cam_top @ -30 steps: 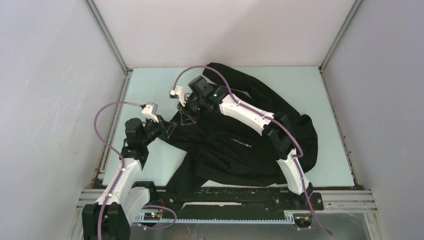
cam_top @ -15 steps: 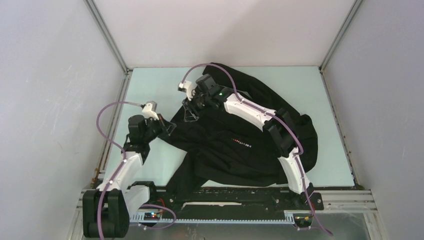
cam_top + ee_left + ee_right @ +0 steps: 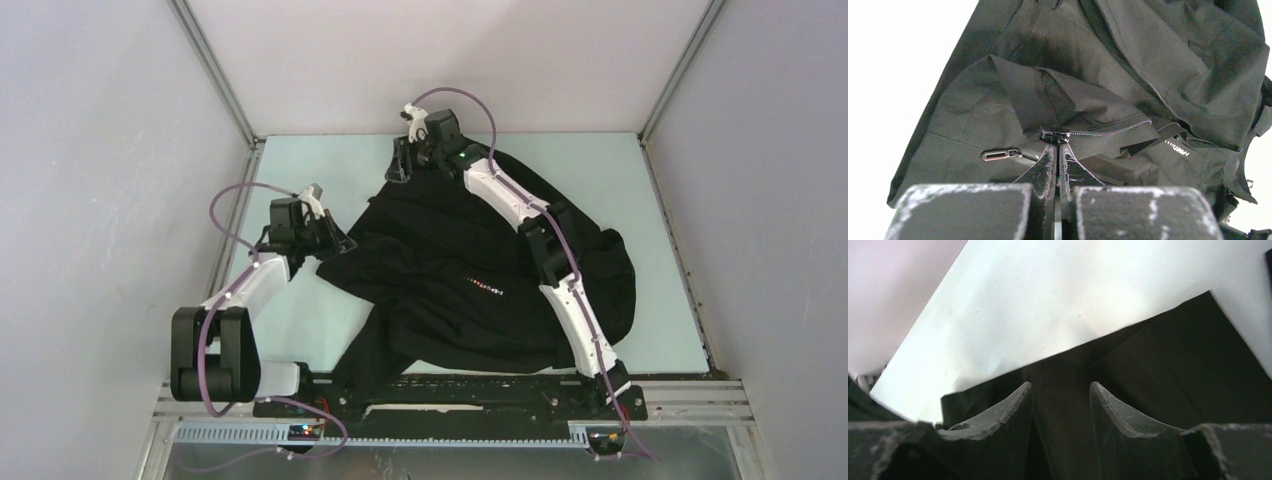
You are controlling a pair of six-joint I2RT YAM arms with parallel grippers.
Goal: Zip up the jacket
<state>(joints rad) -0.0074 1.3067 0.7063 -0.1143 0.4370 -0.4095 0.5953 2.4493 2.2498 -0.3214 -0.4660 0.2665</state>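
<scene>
One black jacket (image 3: 470,300) lies crumpled across the pale table (image 3: 300,170), with two arms over it and one line of pale lettering (image 3: 484,287) on its chest. From above, the left end effector (image 3: 338,240) sits at the jacket's left point and the right end effector (image 3: 400,165) at its far edge. Only the left wrist view shows the single zip slider (image 3: 1054,134). The left fingers are pressed together, clamped on the jacket right at the slider, and one pull tab (image 3: 1000,155) lies beside it. Only the right wrist view shows the right fingers apart above black cloth, gripping nothing.
</scene>
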